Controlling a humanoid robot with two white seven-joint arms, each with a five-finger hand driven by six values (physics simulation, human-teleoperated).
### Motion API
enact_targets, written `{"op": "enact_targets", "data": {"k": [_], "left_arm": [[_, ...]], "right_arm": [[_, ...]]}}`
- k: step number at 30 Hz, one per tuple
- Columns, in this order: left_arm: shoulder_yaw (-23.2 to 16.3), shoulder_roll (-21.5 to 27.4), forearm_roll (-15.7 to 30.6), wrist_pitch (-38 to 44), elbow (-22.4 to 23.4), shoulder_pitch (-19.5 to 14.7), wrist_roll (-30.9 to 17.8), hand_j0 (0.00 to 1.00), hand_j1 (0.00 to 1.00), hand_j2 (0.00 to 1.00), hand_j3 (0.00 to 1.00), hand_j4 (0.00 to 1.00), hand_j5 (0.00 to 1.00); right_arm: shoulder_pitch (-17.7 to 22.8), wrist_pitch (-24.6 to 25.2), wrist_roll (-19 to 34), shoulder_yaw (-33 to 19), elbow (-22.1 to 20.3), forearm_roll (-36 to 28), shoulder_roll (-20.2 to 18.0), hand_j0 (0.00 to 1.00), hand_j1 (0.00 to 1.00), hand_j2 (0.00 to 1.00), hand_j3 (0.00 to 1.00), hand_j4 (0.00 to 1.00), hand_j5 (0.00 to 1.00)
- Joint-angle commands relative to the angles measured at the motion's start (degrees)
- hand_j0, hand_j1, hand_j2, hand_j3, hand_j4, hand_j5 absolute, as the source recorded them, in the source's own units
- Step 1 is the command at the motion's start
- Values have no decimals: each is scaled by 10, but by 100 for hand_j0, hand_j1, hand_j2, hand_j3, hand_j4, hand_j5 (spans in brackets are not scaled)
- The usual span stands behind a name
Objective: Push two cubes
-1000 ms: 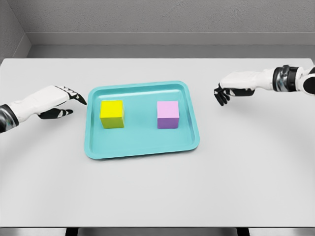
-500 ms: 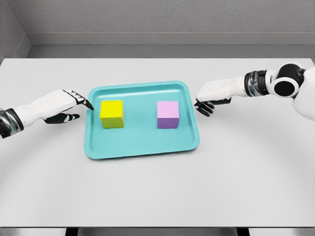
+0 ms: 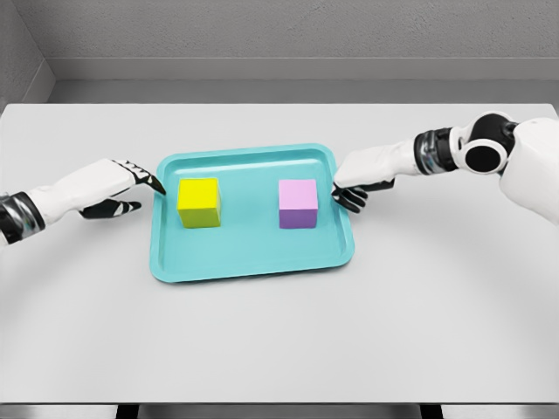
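Head view shows the right hand (image 3: 356,179), fingers loosely apart, now over the teal tray (image 3: 253,257) rim near the pink cube (image 3: 298,203), while the left hand (image 3: 118,185), apparently empty-fingered, waits beside the yellow cube (image 3: 199,202); neither cube has shifted.

A pale grey table (image 3: 279,340) fills most of the view, its top smooth, matte and evenly lit, with only soft, faint shadows. Its far edge runs straight across, beyond the left hand (image 3: 109,185) and the right hand (image 3: 365,175); its near edge shows as a thin dark line at the bottom, below both hands. Behind the table stands a rough grey wall (image 3: 297,30), with a lighter ledge (image 3: 297,68) along its foot. A side wall (image 3: 22,61) closes the corner beyond the left hand.
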Motion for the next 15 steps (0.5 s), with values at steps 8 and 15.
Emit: {"op": "enact_targets", "data": {"k": [8, 15], "left_arm": [[-1, -12, 5, 1, 1, -3, -5, 63, 63, 63, 63, 63, 63], [-9, -13, 7, 1, -7, -4, -5, 62, 62, 62, 62, 62, 62]], "right_arm": [[-1, 1, 0, 10, 16, 2, 14, 10, 10, 10, 10, 10, 10], [-8, 1, 0, 29, 27, 2, 30, 10, 10, 10, 10, 10, 10]]}}
